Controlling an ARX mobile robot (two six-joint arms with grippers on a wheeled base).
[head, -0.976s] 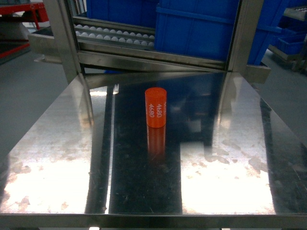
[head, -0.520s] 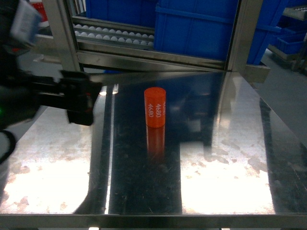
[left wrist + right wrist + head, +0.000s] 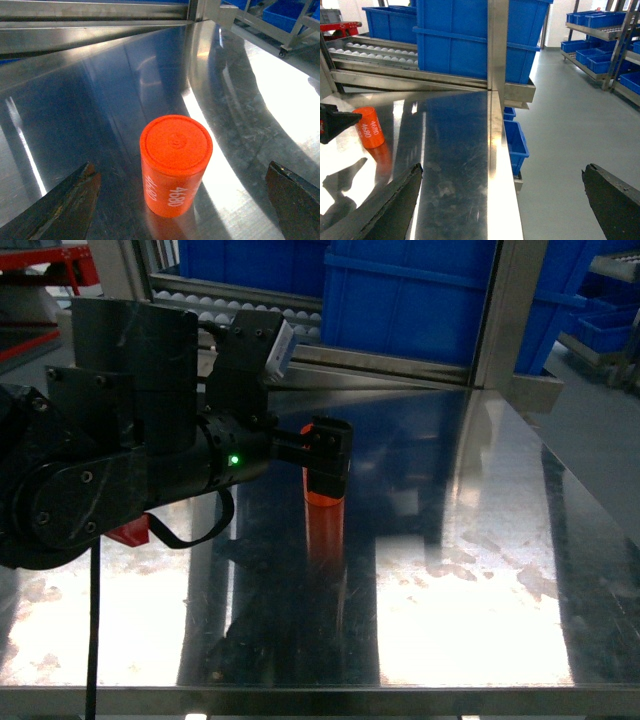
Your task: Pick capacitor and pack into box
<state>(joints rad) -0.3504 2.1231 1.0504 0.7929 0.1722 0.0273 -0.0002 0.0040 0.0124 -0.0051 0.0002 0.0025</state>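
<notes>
Standing upright near the middle of the steel table [image 3: 480, 570], the orange capacitor [image 3: 175, 165] is the only one in view — count one, marked "4680" on its side. No pink box shows in any of the three views.

Left gripper [image 3: 182, 200]: fingers spread wide, one tip on each side of the cylinder and clear of it in the left wrist view; nothing held. In the head view the gripper [image 3: 325, 445] sits at the capacitor's upper half and hides it in part. Right gripper [image 3: 500, 200]: fingers likewise wide apart, empty, out over the table's right edge and well apart from the capacitor [image 3: 369, 127].

Handling judgement — a rigid, smooth-walled cylinder, probably light for its size, with a glossy skin that could slip. It stands on a polished surface and may tip or skid if one finger touches first. Best hold is across the round body at mid-height, fingers square to the wall.

Blue bins [image 3: 470, 35] counted: several, on racks behind and to the right.
</notes>
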